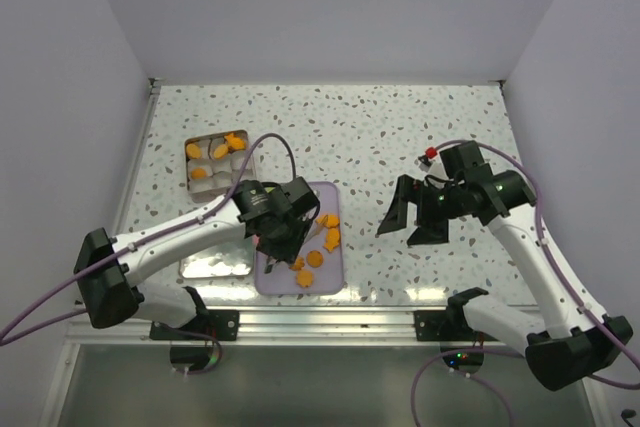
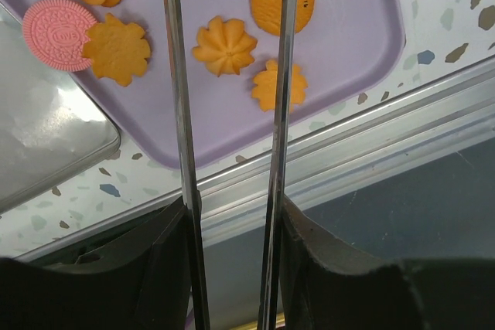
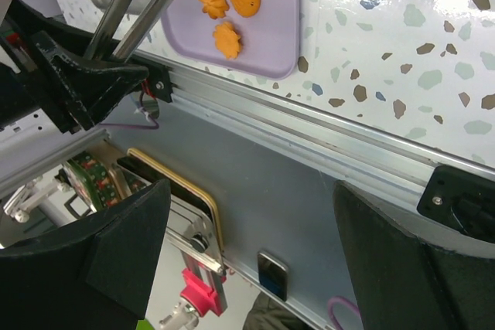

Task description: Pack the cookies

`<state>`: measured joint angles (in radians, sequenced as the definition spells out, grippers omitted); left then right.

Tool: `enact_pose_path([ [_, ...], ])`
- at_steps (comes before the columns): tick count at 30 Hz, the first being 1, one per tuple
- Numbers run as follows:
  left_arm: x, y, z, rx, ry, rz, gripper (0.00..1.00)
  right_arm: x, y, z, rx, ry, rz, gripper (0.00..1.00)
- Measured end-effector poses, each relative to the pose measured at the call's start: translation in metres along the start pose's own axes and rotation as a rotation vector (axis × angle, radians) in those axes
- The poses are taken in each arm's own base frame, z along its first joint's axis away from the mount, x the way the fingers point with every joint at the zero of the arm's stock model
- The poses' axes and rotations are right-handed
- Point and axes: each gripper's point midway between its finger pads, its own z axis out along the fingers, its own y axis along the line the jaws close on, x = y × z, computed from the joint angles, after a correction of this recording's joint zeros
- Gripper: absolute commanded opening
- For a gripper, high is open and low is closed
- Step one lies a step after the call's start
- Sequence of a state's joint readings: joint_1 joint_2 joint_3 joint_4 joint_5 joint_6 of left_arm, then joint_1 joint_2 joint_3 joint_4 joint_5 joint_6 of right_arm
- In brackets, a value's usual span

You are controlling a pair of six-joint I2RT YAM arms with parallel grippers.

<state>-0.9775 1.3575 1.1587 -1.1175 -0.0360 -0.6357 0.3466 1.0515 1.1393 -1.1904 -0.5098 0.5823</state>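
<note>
On the lilac plastic tray (image 2: pixel 348 5), the small orange flower-shaped cookies (image 2: pixel 224 45) appear light and brittle: pinch opposite rims gently. The left gripper (image 2: pixel 232 229) clamps the steel tongs (image 2: pixel 178 113); the right gripper (image 3: pixel 247 191) is spread wide.

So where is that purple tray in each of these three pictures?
Top external: the purple tray lies left of centre, close to the table's near edge.
Left wrist: it fills the upper part of the picture, with cookies on it.
Right wrist: one end shows at the top, left of centre.
Shared landmark: the metal rail along the table's near edge, next to the tray in every view.
</note>
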Motion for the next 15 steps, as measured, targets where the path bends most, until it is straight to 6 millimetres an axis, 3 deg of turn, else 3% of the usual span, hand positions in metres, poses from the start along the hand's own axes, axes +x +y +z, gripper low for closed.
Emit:
enact_pose_path([
  [15,0.001,0.008,0.023,-0.094,0.055,0.035,0.47,0.006,-0.004,-0.003,0.007,-0.009,-0.002,0.89],
])
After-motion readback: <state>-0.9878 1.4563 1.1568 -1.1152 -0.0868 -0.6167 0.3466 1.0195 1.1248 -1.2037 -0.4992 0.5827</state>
